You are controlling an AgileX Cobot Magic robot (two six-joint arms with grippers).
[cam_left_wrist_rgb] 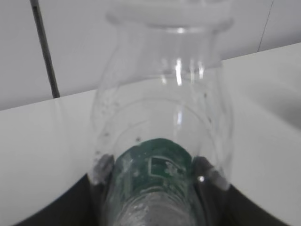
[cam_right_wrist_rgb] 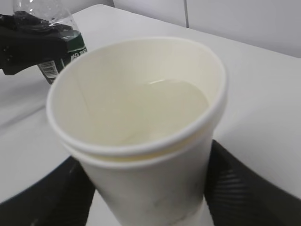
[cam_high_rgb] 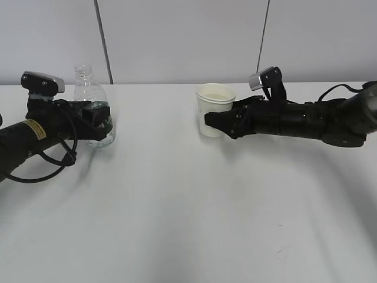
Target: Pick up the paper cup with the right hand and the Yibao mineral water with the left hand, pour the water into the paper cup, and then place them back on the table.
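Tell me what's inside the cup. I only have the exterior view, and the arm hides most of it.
Observer: The right wrist view looks down into the paper cup; there is clear water in it.
Operator: Report the bottle's grip.
Observer: The left wrist view shows the fingers pressed against both sides of the bottle, at its green label.
Operator: Check the cup's grip too.
Observer: In the right wrist view, black fingers flank the cup's lower wall on both sides.
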